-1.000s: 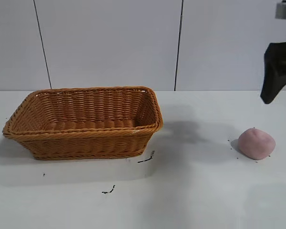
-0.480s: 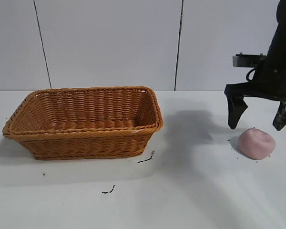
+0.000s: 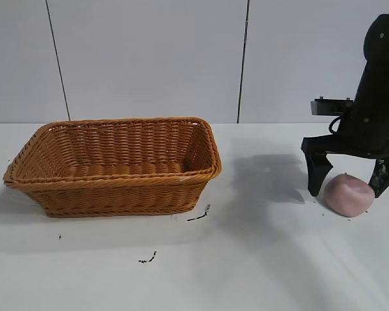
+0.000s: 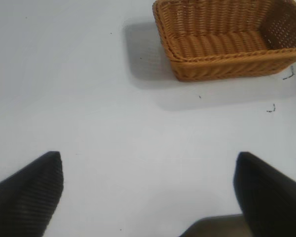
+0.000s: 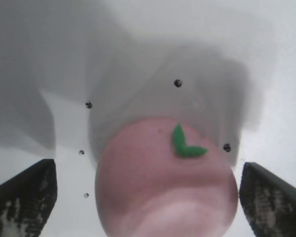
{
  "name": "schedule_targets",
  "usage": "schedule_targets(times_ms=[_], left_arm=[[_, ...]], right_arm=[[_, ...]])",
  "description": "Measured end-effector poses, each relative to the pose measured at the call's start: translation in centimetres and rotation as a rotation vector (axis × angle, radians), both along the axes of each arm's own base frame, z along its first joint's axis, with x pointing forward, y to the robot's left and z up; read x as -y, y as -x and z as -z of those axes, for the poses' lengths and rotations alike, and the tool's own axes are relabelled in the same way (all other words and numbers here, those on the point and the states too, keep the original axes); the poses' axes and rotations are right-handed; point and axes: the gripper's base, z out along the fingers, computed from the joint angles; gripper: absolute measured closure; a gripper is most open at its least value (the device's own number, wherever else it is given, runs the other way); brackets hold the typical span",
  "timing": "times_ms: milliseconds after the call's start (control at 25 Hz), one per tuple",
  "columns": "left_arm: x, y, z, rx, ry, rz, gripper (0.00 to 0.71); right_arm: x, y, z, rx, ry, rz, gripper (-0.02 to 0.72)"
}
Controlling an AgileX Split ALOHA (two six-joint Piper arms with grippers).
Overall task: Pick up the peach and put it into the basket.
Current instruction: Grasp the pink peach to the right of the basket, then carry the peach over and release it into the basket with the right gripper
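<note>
Pink peach on the white tabletop, topped with a small green leaf mark. Flanked by the right gripper, its two dark fingers spread wide, one each side and clear of the fruit. A few small black dots scattered on the surface nearby.

Peach: dusty pink, matte, with a small green leaf mark. Basket: orange-brown woven wicker. Right gripper: black. Table: white, with black specks lower centre of frame.
</note>
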Motion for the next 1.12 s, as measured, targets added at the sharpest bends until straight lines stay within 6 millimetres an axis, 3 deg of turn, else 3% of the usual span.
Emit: schedule_targets(times_ms=[240,320,520,600,840,960,1120], left_arm=[[0.0,0.0,0.0,0.0,0.0,0.0,0.018],[0.0,0.0,0.0,0.0,0.0,0.0,0.018],[0.0,0.0,0.0,0.0,0.0,0.0,0.018],[0.0,0.0,0.0,0.0,0.0,0.0,0.018],[0.0,0.0,0.0,0.0,0.0,0.0,0.018],[0.0,0.0,0.0,0.0,0.0,0.0,0.018],[0.0,0.0,0.0,0.0,0.0,0.0,0.018]], right_arm=[[0.0,0.3,0.0,-0.029,0.001,-0.006,0.035],[0.0,0.3,0.0,-0.031,0.002,-0.019,0.131],[0.0,0.3,0.0,-0.036,0.004,-0.026,0.582],[0.0,0.3,-0.2,-0.029,0.004,-0.028,0.645],[0.0,0.0,-1.6,-0.024,0.004,-0.05,0.674],[0.0,-0.8,-4.9,0.042,0.002,-0.054,0.679],[-0.1,-1.7,-11.1,0.193,-0.002,-0.055,0.679]])
